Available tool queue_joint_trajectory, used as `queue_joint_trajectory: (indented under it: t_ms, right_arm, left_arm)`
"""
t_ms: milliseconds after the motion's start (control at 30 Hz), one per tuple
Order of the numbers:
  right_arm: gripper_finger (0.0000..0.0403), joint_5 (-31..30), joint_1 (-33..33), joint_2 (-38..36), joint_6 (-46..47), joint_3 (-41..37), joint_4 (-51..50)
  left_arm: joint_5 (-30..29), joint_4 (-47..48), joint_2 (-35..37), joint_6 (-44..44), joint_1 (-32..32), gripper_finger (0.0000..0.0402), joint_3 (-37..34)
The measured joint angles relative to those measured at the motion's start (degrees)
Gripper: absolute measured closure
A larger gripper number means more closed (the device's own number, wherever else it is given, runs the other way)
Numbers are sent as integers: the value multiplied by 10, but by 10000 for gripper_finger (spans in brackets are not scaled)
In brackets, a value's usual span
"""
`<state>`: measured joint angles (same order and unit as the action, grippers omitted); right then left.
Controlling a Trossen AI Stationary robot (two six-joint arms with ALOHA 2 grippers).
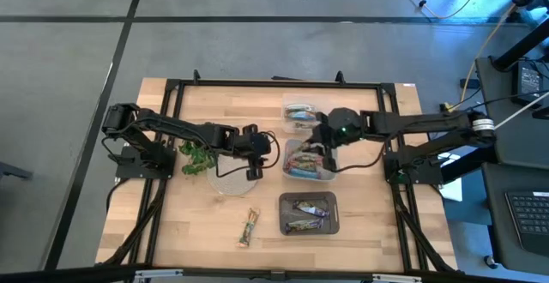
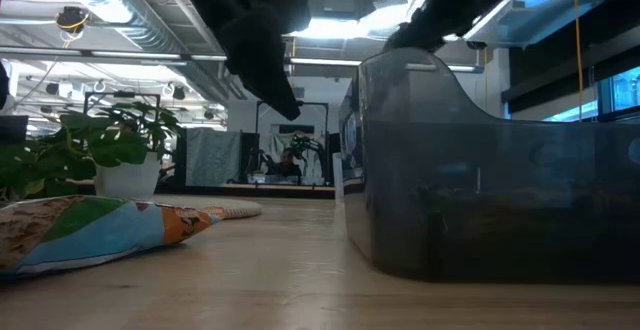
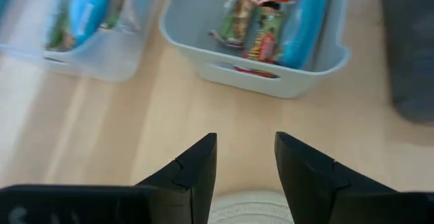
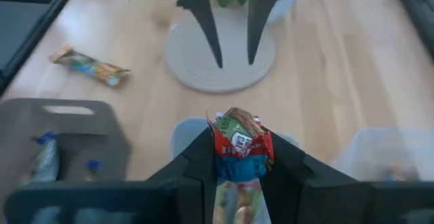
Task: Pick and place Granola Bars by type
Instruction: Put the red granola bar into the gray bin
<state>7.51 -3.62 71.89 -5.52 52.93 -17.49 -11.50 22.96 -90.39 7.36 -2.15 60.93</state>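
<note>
My right gripper is shut on a red-and-green granola bar, above the pale grey middle bin that holds several more bars. My left gripper is open with nothing between its fingers, hovering over the round disc just left of that bin; it also shows in the high view. One loose bar lies flat on the table near the front edge. More bars lie in the clear far bin and the dark near bin. My right gripper pinches the red-and-green bar between its two fingers, which lie along its two sides. The bar's crimped end sticks out past the fingertips. The bar is lifted clear, over the middle bin's rim.
A leafy plant sprig sits by the disc, under the left arm. The three bins stand in a row from far to near at the table's middle right. Bare wood lies around the loose bar at the front left.
</note>
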Motion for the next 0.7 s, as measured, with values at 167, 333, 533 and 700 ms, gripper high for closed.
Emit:
queue_joint_trajectory:
  t_ms: [167, 333, 533, 700]
  right_arm:
    - [309, -3, 34, -5, 20, -47, 64]
    - [309, -39, 52, -13, 27, -106, 122]
    - [309, -93, 67, -20, 49, -156, 164]
    - [309, -94, 68, -20, 52, -210, 242]
  left_arm:
    - [40, 0, 0, 24, 0, 259, 0]
    - [53, 1, 0, 26, 0, 260, 0]
    - [65, 1, 0, 43, -1, 262, 0]
    - [66, 1, 0, 71, -1, 262, 0]
